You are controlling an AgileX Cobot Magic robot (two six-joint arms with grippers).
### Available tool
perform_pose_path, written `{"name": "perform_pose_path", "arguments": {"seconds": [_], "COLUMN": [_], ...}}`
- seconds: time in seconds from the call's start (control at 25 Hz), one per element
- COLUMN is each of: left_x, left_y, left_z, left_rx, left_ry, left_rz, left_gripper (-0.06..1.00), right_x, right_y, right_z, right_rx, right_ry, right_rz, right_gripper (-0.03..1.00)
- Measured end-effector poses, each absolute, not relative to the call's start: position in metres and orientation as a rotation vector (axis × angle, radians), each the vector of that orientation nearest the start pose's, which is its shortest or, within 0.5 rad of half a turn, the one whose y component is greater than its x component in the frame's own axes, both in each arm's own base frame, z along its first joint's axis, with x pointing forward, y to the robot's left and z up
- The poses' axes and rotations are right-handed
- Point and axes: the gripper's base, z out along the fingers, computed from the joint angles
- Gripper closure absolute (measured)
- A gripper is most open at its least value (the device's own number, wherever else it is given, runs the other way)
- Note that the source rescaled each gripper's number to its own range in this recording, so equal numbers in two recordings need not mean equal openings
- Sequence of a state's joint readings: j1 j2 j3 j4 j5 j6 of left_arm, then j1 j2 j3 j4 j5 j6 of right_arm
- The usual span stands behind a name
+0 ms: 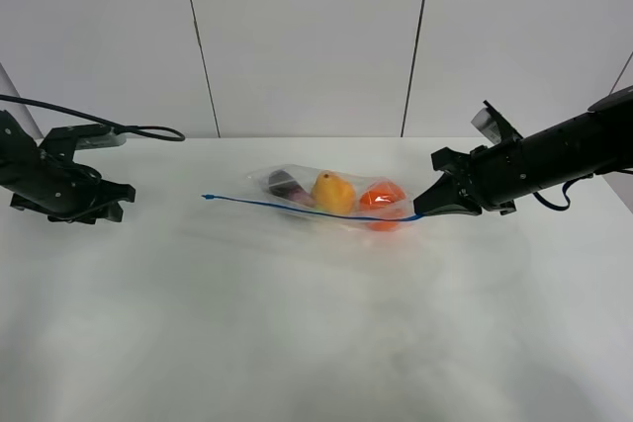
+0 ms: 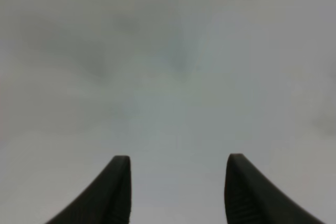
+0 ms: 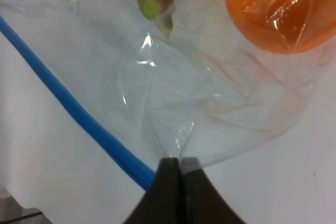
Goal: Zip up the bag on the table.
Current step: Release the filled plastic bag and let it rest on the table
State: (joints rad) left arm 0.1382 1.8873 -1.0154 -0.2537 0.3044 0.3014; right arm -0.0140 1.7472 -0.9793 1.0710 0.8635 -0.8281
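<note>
Over on the left side of the table, which is looking plain, white and matte, the left gripper is low with its black arm folded up behind it and a black cable looping off the back. From its own wrist view the left gripper is showing two dark curved fingers spread well apart, with nothing but blurry pale surface between them, so it's released and not grabbing anything. It's moving well apart from the bag.

Moving toward the middle, the bag is lying on the table with its right end held up, slightly right of centre. It's thin, clear, crinkly plastic throwing little glints, with a blue zipper strip running along its near edge and poking out past its left end. Through the plastic a dark purple piece is showing first, then a rounded yellow piece, then a glossy orange one.

On the right, the other black arm is reaching in low and nearly level, angling down toward the bag's right end. The right gripper is touching that end, right where the blue strip finishes. In its wrist view the right gripper is clenched with its fingers pressed together, pinching a wrinkled fold of the bag just beside the zipper strip.
</note>
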Motion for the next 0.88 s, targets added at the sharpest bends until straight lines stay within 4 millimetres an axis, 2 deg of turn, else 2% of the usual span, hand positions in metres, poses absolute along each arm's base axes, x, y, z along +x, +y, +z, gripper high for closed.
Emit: {"name": "perform_pose_path", "arguments": {"seconds": [0.44,0.6,0.88], "left_x": [0.355,0.352,0.342], "left_y": [0.043,0.042,0.037], "left_z": [0.141,0.165,0.221], "left_rx": [-0.051,-0.001,-0.016], "left_ry": [2.666,2.605,2.442], "left_rz": [-0.040,-0.020,-0.050], "left_gripper": [0.07,0.07,0.07], "right_x": [0.323,0.323,0.323], "right_y": [0.056,0.055,0.055], "right_z": [0.190,0.190,0.190], "right_rx": [-0.112,-0.112,-0.113], "right_ry": [2.608,2.608,2.609], "right_rz": [0.995,0.984,0.978], "right_gripper": [0.97,0.97,0.97]}}
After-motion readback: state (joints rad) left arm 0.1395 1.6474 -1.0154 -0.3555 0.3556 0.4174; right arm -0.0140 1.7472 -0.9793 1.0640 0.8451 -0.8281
